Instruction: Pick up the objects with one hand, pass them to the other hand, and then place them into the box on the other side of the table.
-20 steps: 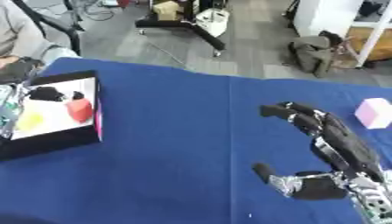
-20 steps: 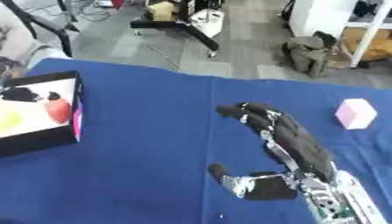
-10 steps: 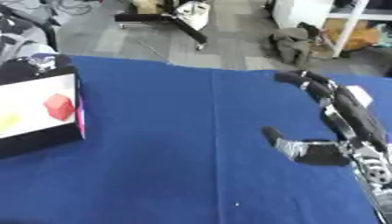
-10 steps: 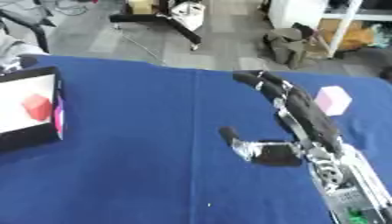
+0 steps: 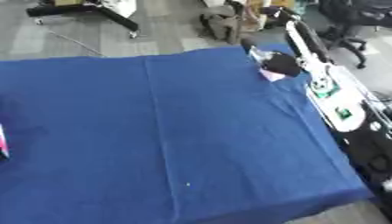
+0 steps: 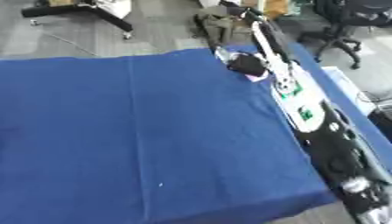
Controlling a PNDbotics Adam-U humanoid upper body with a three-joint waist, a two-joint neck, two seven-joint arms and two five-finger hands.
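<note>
1. The right hand [image 5: 280,64] is seen upper right of the frame, over the pink block [image 5: 269,75] at the blue table [image 5: 153,131] edge.
2. Its fingers are open.
3. The block could be knocked off the edge by a misjudged grasp.
4. The left hand is not seen.

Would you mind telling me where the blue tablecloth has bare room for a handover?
The blue tablecloth lies bare from the box on the left across the middle to the near edge. The only crowded spots are the left side, where the box stands, and the far right corner, where the right hand covers a small pink block.
</note>
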